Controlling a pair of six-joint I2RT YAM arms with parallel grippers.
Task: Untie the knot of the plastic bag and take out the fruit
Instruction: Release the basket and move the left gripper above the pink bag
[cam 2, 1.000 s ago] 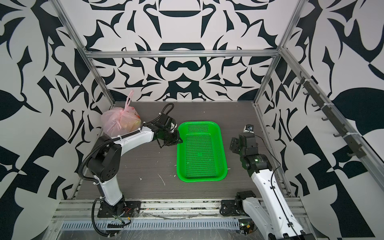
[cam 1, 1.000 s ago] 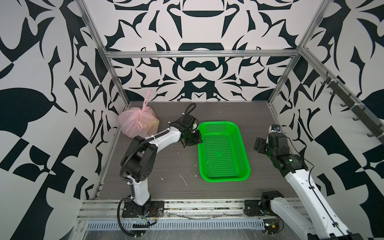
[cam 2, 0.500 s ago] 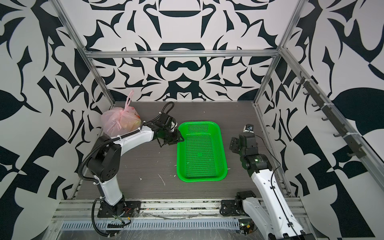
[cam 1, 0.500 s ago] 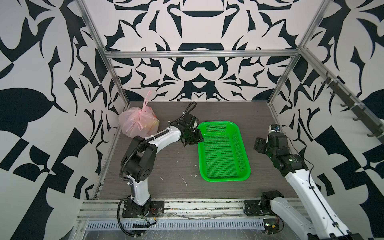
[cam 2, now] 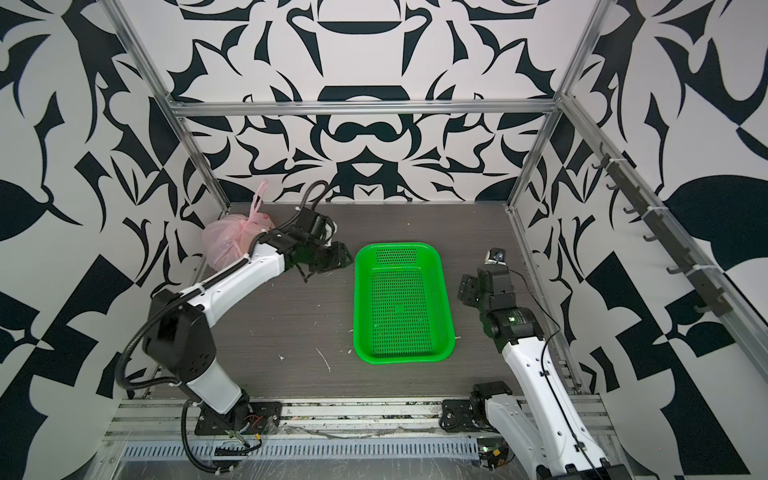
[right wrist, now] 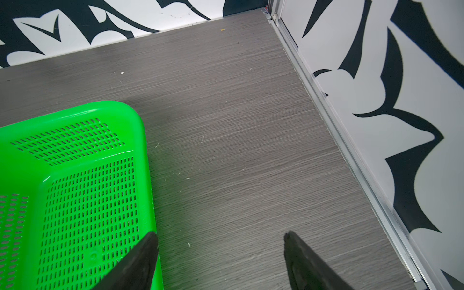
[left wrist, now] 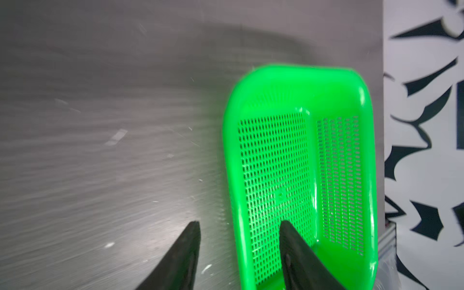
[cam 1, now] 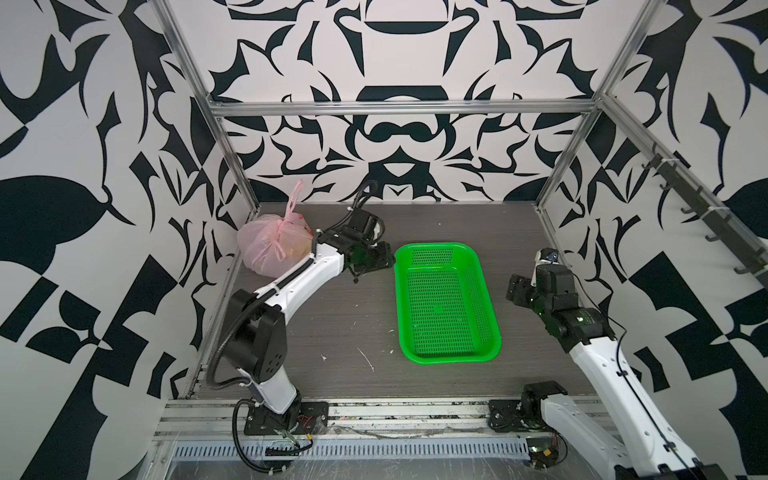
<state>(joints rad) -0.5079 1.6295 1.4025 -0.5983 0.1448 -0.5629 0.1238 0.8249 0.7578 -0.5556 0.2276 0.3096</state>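
Observation:
The pale pink plastic bag (cam 1: 266,249) (cam 2: 224,245) sits tied in the back left corner of the table. Its knot (cam 1: 286,223) (cam 2: 252,221) is on top, with one loop handle standing up. The fruit is only a yellowish blur through the film. My left gripper (cam 1: 374,268) (cam 2: 326,268) (left wrist: 239,223) is to the right of the bag, at the back left corner of the green basket (cam 1: 436,246) (cam 2: 399,246). It is open, held well above the table and holding nothing. My right gripper (cam 1: 515,291) (cam 2: 467,291) (right wrist: 221,234) hangs open beside the basket's right side, empty.
The green perforated basket (right wrist: 148,150) lies empty in the middle of the grey table. Patterned walls with metal frame rails close in the left, back and right sides. Small white scraps dot the table to the left of the basket.
My left gripper's jaws have spread apart at the basket's corner. The bag, the basket and the right arm have stayed put.

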